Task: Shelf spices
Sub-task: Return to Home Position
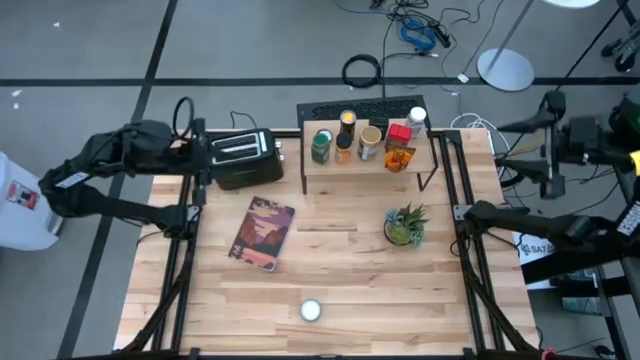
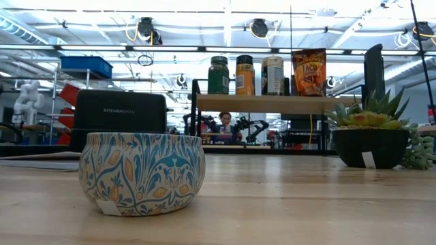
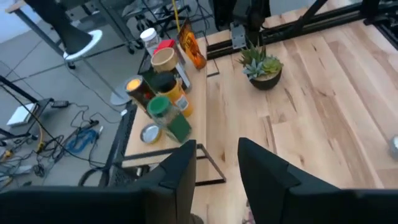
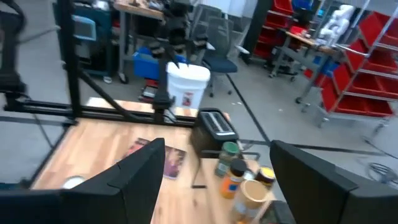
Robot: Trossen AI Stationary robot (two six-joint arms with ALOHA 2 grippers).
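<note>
Left gripper: dark fingers partly parted, empty, near black toaster. Right gripper: fingers wide apart, empty, beyond the right edge of the table. Spices: cylindrical jars, red tin and glossy orange pouch, upright on shelf, which has a pale wood top and thin black legs. Jar labels unreadable.

Hidden and cut-off parts around the shelf
Low view: the orange pack, upper right, screens the red can and white-topped jar; the patterned tin, lower left, covers the toaster at its base; the plant is cut by the right edge. Right wrist view: the tan-topped jar runs off the bottom edge. Jar labels are too small to read.
</note>
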